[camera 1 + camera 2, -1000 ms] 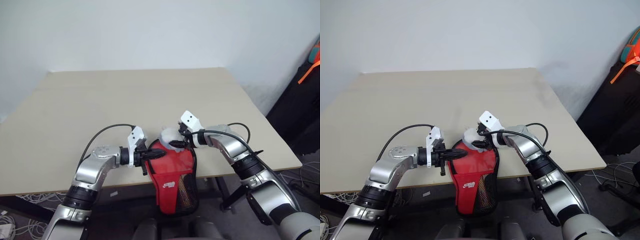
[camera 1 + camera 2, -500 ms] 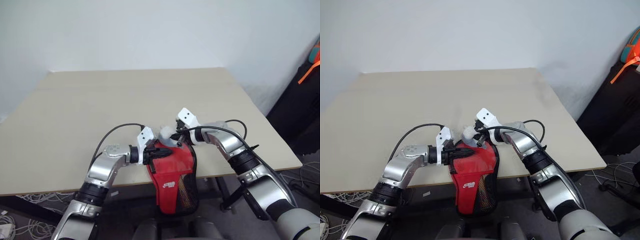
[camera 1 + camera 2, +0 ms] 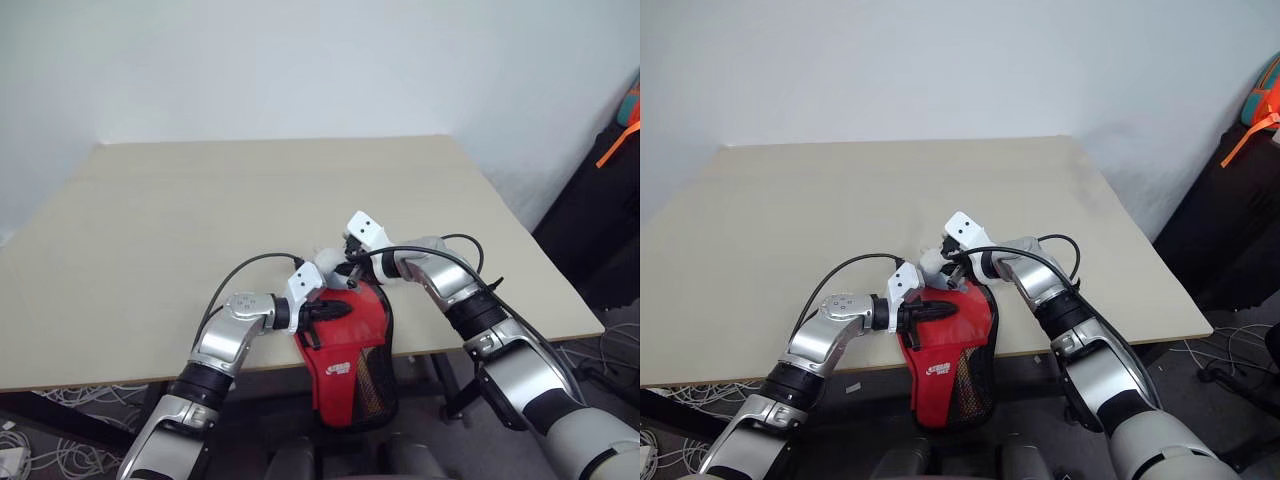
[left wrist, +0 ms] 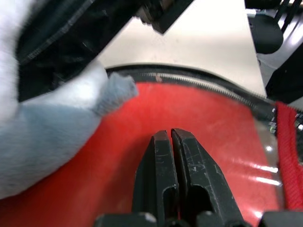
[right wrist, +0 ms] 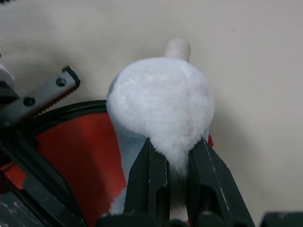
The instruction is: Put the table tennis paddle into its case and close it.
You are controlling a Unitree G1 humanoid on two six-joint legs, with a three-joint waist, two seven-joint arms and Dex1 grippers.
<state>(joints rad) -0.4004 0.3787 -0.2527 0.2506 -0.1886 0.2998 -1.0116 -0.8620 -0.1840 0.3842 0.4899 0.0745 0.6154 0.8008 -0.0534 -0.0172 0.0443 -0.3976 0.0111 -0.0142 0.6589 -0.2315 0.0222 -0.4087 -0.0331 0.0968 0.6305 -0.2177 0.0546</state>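
The red case (image 3: pixel 350 350) hangs over the near edge of the pale desk (image 3: pixel 200 200), its long axis running roughly vertical: the rounded end with black zip trim rests up at the desk edge while the logo and mesh-pocket end droops below it. The left hand (image 4: pixel 171 137), fingers pressed together and empty, lies against the case's red face from the left side. The right hand (image 5: pixel 173 156) reaches in from the right above the case's top, clenched on a fluffy white pom-pom (image 5: pixel 161 109) at the rim, a pale rounded tip (image 5: pixel 177 47) just beyond it.
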